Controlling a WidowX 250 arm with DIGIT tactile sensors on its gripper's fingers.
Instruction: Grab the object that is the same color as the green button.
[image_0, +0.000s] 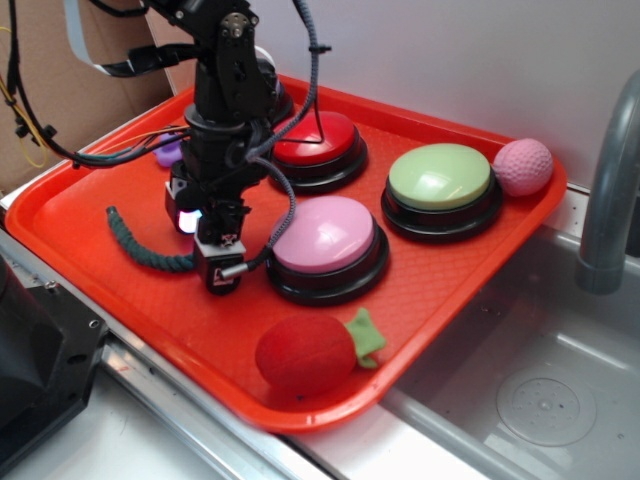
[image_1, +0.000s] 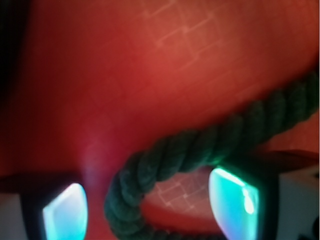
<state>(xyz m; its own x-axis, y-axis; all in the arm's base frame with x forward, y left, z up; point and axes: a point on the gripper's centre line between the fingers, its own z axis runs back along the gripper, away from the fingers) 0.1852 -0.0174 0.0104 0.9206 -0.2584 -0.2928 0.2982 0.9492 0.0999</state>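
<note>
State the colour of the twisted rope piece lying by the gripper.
Dark green twisted rope piece, shown best in the wrist view, on the red plastic tray.

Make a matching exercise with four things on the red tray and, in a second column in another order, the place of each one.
Things:
1. green rope
2. plush strawberry
3. pink ball
4. pale green button

Places:
A. far right corner of the tray
B. near edge, in front of the pink button
C. under the gripper
D. between the red button and the ball

Pairs: 1-C, 2-B, 3-A, 4-D
</note>
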